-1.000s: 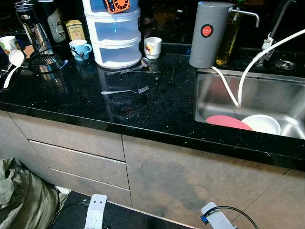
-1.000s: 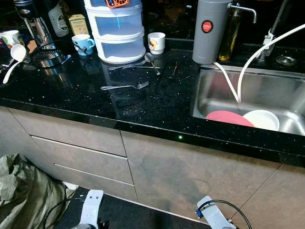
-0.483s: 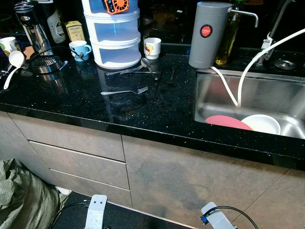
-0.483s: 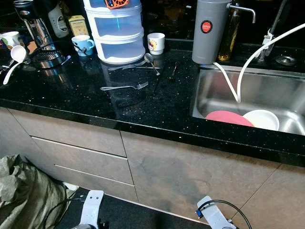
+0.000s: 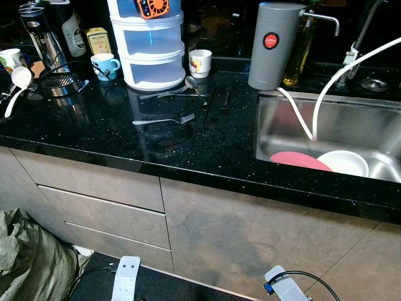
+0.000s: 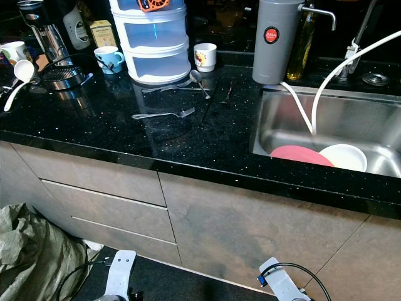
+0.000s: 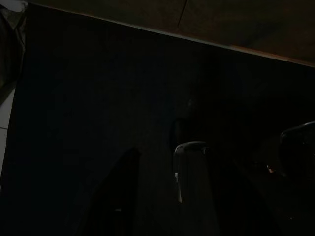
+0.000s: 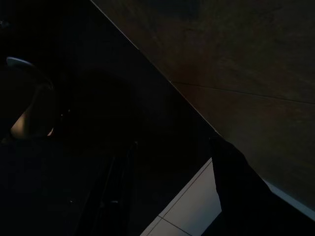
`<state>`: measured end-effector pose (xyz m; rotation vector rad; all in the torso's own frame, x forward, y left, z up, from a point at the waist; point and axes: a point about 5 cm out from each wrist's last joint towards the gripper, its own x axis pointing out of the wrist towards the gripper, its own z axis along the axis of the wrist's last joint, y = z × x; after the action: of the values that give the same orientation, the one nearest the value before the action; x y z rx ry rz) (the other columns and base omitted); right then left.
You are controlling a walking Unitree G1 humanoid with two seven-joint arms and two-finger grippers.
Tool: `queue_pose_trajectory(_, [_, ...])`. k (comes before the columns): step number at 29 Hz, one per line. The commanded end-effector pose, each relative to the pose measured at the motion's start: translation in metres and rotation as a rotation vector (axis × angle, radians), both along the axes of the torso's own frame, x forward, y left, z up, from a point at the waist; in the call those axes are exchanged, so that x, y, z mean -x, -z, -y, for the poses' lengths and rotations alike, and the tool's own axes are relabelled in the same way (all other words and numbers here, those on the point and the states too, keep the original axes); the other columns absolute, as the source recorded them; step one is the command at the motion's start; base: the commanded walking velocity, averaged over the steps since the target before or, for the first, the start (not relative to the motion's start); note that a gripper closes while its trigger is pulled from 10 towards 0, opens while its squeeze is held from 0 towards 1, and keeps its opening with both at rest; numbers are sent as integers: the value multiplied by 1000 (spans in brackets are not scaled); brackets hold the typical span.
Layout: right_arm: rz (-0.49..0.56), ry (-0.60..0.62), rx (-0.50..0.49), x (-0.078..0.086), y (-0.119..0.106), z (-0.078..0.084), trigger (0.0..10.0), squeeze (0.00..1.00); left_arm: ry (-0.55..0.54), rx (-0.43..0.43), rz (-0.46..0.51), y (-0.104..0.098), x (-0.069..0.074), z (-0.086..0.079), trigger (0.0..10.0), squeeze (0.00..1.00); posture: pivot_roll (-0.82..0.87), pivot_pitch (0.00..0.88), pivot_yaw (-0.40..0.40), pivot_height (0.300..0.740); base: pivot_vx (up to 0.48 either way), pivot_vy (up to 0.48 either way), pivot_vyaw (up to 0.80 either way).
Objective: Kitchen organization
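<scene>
fork [image 5: 166, 119] on countertop [image 5: 94, 135], arms hanging idle

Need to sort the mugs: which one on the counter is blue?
The blue mug left of the drawer tower. The mug right of the tower and the one at the far left are white.

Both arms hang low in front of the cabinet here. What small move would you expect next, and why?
Probably raising one arm toward the counter. A fork lies loose there, with a spoon and more cutlery by the drawer tower, while the left arm and right arm hang idle by the cabinet fronts, nowhere near anything.
</scene>
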<state>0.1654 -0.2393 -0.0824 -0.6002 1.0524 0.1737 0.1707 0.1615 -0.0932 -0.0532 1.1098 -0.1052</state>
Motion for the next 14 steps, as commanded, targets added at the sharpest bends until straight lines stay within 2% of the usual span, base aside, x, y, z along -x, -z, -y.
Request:
queue_pose_trajectory(1, [11,8,-13,-1,0,-2,10000,0,2,-6,-8,0,1,-2,10000,0,-142,0,22,740,0,0,0])
queue_pose_trajectory(14, [13,14,-16,-1,0,-2,10000,0,1,-9,-7,0,1,-2,10000,0,-141,0,26,740,0,0,0])
